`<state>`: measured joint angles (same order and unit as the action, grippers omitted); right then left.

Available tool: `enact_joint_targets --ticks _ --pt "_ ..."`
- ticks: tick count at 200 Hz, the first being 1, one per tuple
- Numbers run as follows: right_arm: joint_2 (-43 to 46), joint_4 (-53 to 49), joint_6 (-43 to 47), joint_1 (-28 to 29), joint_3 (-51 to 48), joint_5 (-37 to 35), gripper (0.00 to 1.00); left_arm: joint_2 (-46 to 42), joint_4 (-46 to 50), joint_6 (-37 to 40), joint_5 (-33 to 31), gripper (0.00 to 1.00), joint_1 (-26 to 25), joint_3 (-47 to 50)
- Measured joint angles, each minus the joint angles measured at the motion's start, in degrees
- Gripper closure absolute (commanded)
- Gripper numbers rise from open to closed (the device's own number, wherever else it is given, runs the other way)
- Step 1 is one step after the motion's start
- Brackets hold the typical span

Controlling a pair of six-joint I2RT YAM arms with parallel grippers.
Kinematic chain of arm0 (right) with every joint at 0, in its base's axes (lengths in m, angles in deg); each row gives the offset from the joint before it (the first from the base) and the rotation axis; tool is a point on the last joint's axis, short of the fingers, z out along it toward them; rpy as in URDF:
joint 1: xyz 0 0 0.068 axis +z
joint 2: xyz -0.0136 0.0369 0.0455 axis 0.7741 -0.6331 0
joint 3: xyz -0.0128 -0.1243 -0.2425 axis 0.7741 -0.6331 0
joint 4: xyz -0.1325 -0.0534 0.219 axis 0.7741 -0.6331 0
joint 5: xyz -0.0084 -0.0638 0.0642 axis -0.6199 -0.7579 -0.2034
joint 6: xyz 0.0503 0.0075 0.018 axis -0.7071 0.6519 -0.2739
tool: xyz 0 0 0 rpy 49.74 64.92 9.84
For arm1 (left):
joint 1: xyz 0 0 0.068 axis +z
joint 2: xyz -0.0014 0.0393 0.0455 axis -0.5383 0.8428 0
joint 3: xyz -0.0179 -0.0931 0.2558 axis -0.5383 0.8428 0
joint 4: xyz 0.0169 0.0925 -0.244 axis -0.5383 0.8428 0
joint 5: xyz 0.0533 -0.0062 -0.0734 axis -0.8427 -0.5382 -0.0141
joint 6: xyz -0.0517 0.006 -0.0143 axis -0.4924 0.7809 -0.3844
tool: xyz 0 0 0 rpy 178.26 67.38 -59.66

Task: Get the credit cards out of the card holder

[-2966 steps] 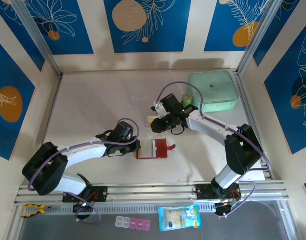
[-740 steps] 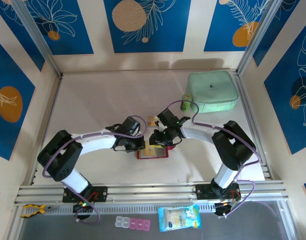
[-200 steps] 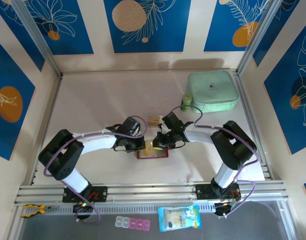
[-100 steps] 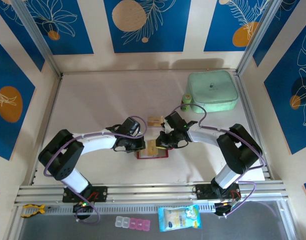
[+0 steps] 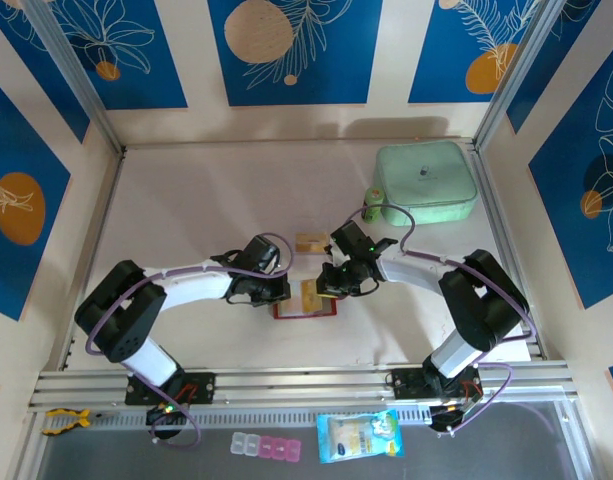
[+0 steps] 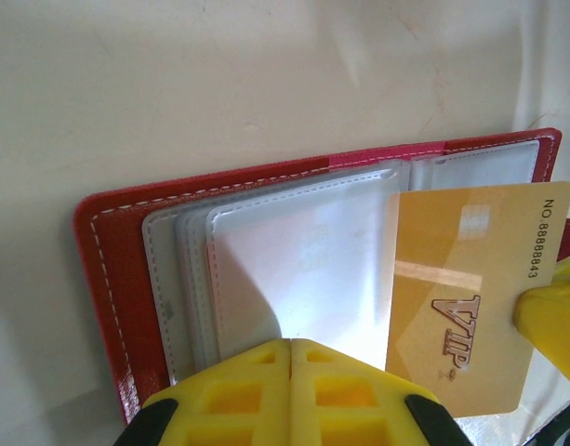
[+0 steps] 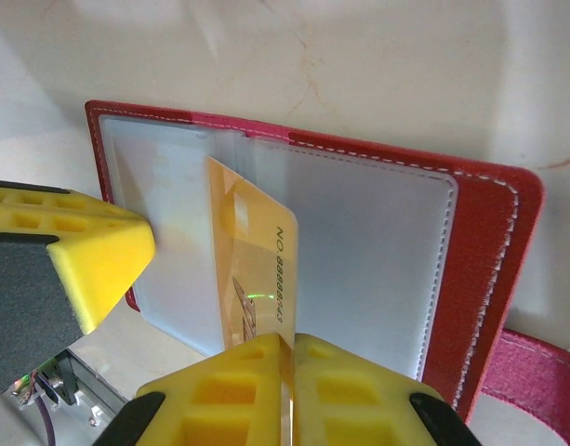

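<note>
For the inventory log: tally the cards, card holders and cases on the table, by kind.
Cards: 2 (loose card, VIP card)
Red card holder: 1
Mint-green case: 1
Total: 4

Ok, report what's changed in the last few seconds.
The right pincer, shut on a gold card, has drawn it partway out of the card holder rightward. The left pincer stays shut at the sleeves; the card holder, the loose card beyond it and the mint-green case haven't moved.
</note>
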<state>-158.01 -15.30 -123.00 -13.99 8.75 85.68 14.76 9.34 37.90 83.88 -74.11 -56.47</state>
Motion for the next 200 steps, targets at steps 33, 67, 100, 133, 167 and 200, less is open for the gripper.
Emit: enact_joint_targets --ticks 33,67,100,133,167,200 --pt "0.0 -1.2 0.6 0.0 0.6 -0.6 0.91 0.0 0.0 0.0 0.0 0.96 0.0 0.0" --pt "0.1 -2.2 1.0 0.0 1.0 -1.3 0.91 0.0 0.0 0.0 0.0 0.96 0.0 0.0" --pt "0.2 -2.8 1.3 0.0 1.6 -1.5 0.91 0.0 0.0 0.0 0.0 0.96 0.0 0.0" --pt "0.4 -4.2 1.6 0.4 2.6 -2.4 0.9 0.0 0.0 0.0 0.0 0.95 0.0 0.0" --pt "0.4 -4.9 1.7 0.8 2.9 -3.0 0.91 0.0 0.0 0.0 0.0 0.95 0.0 0.0" --pt "0.4 -5.1 1.6 1.4 3.4 -3.0 0.87 0.0 0.0 0.0 0.0 0.95 0.0 0.0"
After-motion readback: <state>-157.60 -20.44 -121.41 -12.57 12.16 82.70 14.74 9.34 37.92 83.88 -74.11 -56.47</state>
